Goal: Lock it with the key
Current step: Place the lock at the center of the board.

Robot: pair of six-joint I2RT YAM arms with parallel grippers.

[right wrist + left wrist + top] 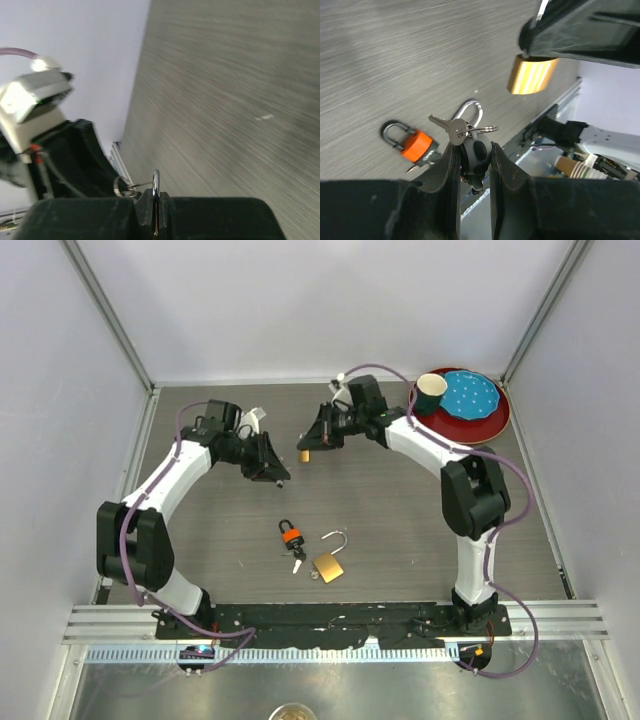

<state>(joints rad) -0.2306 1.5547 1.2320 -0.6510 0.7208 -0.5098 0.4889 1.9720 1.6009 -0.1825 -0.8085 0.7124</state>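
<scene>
My left gripper [278, 475] [472, 146] is shut on the grey head of a key [446, 126], whose silver blade and ring stick out past the fingertips. My right gripper [308, 447] [156, 196] is shut on the shackle [156, 181] of a small brass padlock [302, 454] [531, 75], which hangs above the table. The two grippers face each other at the middle back of the table, a short gap apart. The right wrist view shows the key ring [120, 187] just left of the shackle.
An orange padlock [290, 533] [412, 143] with keys and a brass padlock [328, 566] with an open shackle lie on the table near the front. A red plate [497, 422] carrying a blue dish and a dark cup [431, 393] stands at the back right.
</scene>
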